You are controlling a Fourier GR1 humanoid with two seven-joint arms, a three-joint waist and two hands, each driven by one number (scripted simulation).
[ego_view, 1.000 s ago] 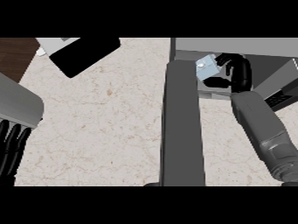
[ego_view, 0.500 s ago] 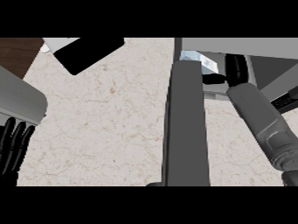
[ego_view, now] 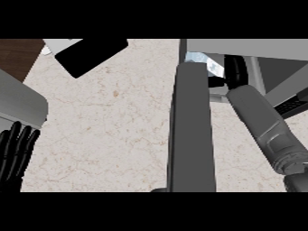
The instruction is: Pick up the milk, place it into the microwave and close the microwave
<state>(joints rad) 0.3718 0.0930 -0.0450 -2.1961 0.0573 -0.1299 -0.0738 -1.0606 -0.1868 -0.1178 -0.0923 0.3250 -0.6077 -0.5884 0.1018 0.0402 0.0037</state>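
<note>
At 1 o'clock, inside the open grey metal microwave [ego_view: 269, 47], pale blue-and-white milk carton [ego_view: 202, 61] just beside the black right hand [ego_view: 235, 72], toward its 10 o'clock, grasp impossible to tell; slab-like grey microwave door [ego_view: 193, 135] running 12-to-6 alongside, that hand far nearer it than the relaxed, empty black left hand [ego_view: 9, 155] at 8 o'clock.

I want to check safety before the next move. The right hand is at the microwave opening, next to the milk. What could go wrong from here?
The milk seems to sit near the opening of the microwave, close beside the right hand; pulling the hand out might tip it. The open door stands along the right forearm; swinging it too early could hit the arm.
</note>
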